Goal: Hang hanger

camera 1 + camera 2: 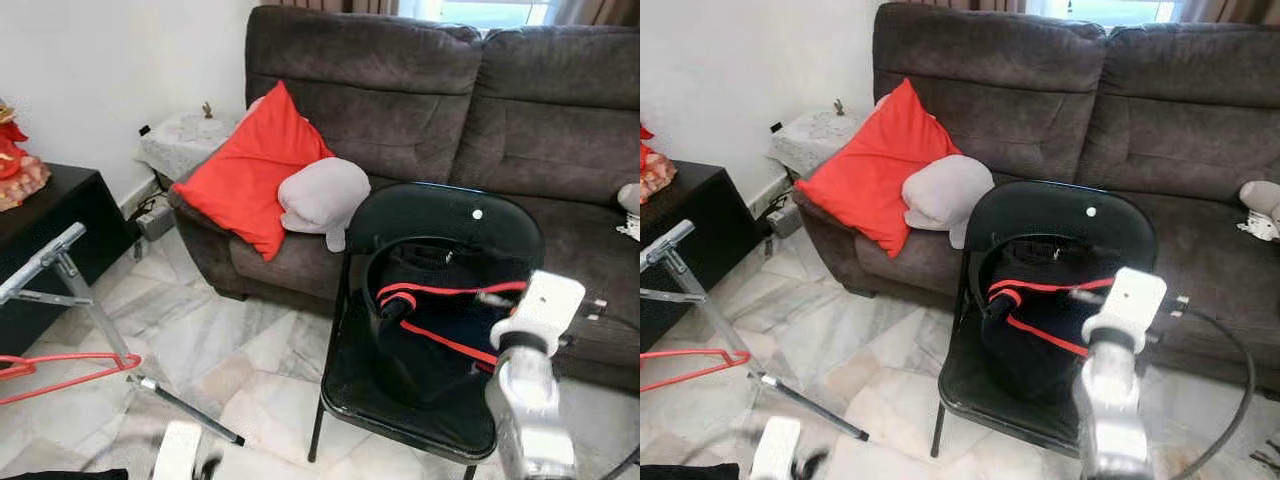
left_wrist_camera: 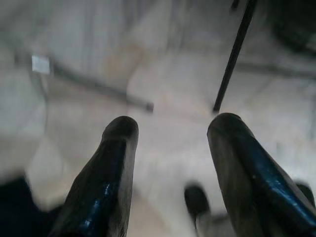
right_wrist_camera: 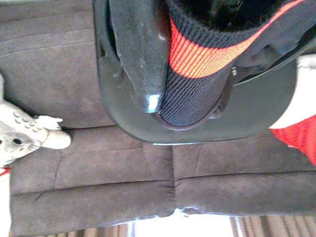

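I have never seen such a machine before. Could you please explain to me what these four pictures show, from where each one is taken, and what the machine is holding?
This is a walking humanoid robot with two silver arms, each ending in two long black fingers. The two wide pictures come from cameras on its head, looking forward and down. They show a dark sofa with a red cushion, and before it a black chair carrying a black garment with red stripes. A red hanger hangs above the tiled floor at a metal rack.

The other two pictures come from cameras on the wrists. The left gripper is open, above the floor, holding nothing. The right gripper, at the chair, seems to pinch the striped garment; one finger lies against the cloth.
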`<state>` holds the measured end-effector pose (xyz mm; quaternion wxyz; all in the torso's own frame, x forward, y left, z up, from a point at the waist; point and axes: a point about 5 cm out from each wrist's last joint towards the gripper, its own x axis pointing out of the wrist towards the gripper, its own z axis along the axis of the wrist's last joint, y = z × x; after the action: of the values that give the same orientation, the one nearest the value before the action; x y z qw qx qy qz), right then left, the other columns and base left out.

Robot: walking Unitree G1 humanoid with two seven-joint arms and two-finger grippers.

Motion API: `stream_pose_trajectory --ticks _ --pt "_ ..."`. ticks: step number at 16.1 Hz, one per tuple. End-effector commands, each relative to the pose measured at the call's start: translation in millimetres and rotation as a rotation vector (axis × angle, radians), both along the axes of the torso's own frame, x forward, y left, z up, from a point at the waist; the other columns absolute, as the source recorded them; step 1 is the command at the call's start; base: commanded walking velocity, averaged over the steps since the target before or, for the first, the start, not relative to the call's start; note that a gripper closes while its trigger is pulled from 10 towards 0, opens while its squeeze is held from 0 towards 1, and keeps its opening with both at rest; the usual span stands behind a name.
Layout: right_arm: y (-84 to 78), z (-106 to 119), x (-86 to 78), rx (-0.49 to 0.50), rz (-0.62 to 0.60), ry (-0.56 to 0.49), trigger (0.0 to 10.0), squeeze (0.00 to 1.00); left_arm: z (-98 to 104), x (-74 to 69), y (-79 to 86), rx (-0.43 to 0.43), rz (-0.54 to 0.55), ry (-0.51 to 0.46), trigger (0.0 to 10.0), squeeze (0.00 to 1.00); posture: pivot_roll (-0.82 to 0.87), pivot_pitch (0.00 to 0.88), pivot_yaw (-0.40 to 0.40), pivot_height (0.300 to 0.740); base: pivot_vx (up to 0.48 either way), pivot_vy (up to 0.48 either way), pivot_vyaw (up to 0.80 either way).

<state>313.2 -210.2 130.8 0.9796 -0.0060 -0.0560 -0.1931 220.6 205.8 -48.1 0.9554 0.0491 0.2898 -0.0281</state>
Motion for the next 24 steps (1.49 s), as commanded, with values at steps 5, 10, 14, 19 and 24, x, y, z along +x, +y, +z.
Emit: stream_pose_trajectory --ticks 5,10,14,19,24 --pt "-1.1 4.7 -17.9 0.015 0.004 -0.029 0.0 0.00 32.1 1.3 1.3 0.064 -0.250 -0.285 10.0 0.00 -0.04 0.002 0.089 0.740 0.000 0.000 0.00" --pt "-4.6 3.5 -26.7 0.007 0.002 -0.016 0.0 0.00 55.5 -44.3 36.2 0.112 -0.251 -0.354 10.0 0.00 -0.02 0.000 0.083 0.740 0.000 0.000 0.00" --pt "0.8 6.2 -21.9 -0.008 0.017 -0.017 0.0 0.00 25.8 -46.3 36.0 0.136 -0.247 -0.144 10.0 0.00 -0.02 0.000 0.085 0.740 0.000 0.000 0.00" --pt "0.5 7.2 -20.8 -0.010 0.004 -0.015 0.0 0.00 -13.3 -60.6 48.9 0.156 -0.059 0.146 10.0 0.00 -0.03 0.022 0.081 0.740 0.000 0.000 0.00" --pt "3.4 9.4 -19.4 -0.029 0.014 -0.017 0.0 0.00 -31.6 -77.6 50.8 0.156 -0.001 0.343 10.0 0.00 -0.03 0.039 0.079 0.740 0.000 0.000 0.00"
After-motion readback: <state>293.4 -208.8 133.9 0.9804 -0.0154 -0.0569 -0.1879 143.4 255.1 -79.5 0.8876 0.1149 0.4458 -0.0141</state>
